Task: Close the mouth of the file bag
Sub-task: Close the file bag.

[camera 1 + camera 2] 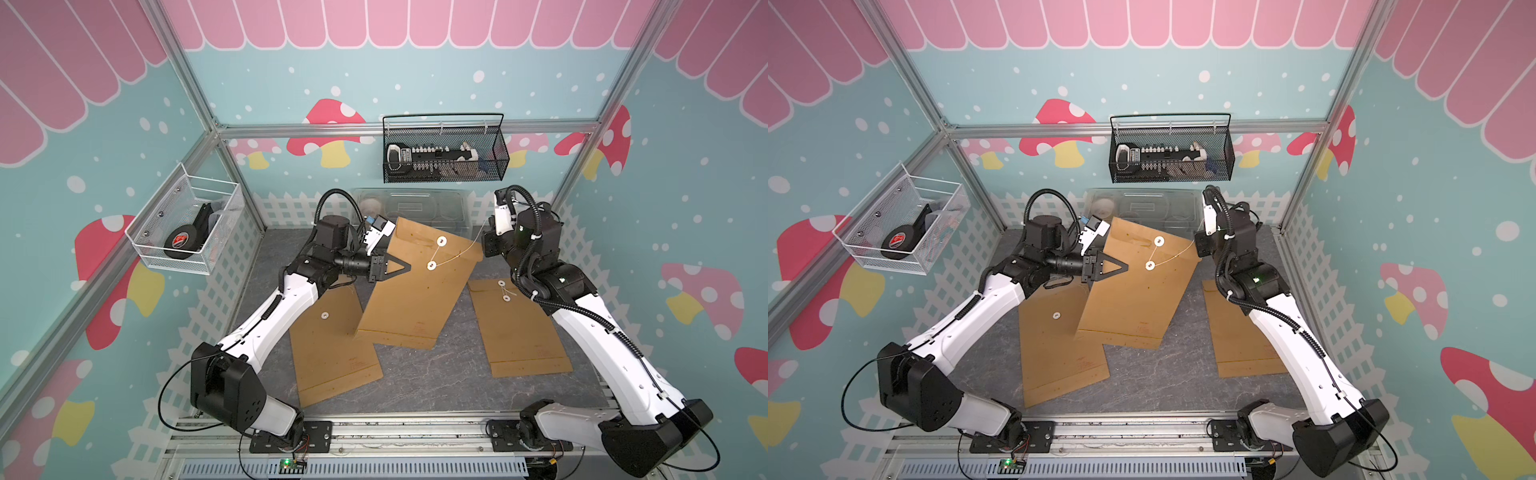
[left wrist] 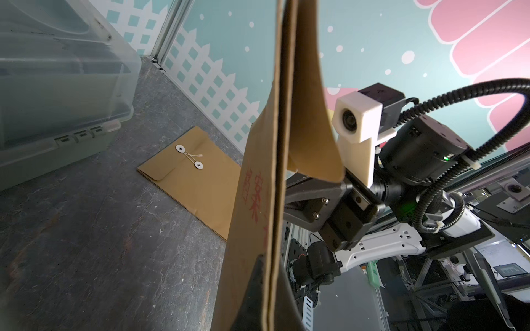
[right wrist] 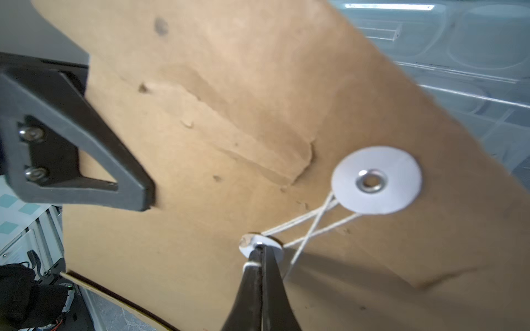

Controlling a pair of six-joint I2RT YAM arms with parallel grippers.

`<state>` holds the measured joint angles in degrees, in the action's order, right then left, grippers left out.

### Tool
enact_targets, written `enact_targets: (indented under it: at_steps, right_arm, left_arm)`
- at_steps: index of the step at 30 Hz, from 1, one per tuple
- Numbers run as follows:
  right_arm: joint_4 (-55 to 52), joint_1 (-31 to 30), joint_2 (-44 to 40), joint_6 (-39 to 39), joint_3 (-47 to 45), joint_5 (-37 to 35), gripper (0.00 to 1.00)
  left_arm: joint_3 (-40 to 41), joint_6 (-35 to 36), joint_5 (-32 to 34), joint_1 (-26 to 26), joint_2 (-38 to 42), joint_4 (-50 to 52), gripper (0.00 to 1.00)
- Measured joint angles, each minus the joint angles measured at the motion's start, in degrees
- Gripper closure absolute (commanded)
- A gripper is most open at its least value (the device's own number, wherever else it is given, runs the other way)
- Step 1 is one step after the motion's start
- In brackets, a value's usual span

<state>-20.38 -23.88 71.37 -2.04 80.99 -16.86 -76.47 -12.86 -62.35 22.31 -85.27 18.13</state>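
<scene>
The file bag (image 1: 415, 299) (image 1: 1133, 299) is a brown paper envelope held tilted above the table, its flap end toward the back. My left gripper (image 1: 409, 266) (image 1: 1126, 266) (image 2: 265, 286) is shut on its left edge, and one left finger (image 3: 114, 172) lies on the paper. A white string (image 1: 457, 253) (image 3: 312, 226) crosses between the flap disc (image 1: 441, 240) (image 3: 375, 183) and the lower disc (image 1: 431, 266) (image 3: 275, 247). The string then runs right to my right gripper (image 1: 484, 239) (image 1: 1196, 240) (image 3: 259, 252), which is shut on it.
Two more brown envelopes lie flat on the table, one to the left (image 1: 332, 345) and one to the right (image 1: 519, 328) (image 2: 195, 177). A clear plastic box (image 1: 415, 203) (image 2: 57, 86) stands at the back. A black mesh basket (image 1: 444, 174) and a white basket (image 1: 187, 257) hang on the walls.
</scene>
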Motion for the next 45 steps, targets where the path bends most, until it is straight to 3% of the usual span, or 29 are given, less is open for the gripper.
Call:
enact_targets:
  at_steps: [11,28,45]
  right_arm:
    - [-2.43,0.0,3.15,1.16,5.05,0.0,1.0]
    - [-6.25,-0.44,6.36,0.5,8.85,2.03,1.0]
    - [-8.26,-8.79,10.69,0.52,14.08,2.36,1.0]
  left_arm:
    - [1.99,1.66,0.04,4.48,-0.02,0.74,1.0]
    - [2.51,2.64,0.9,5.22,-0.48,0.76,1.0]
    - [2.51,2.62,2.84,6.64,-1.86,1.03,1.0]
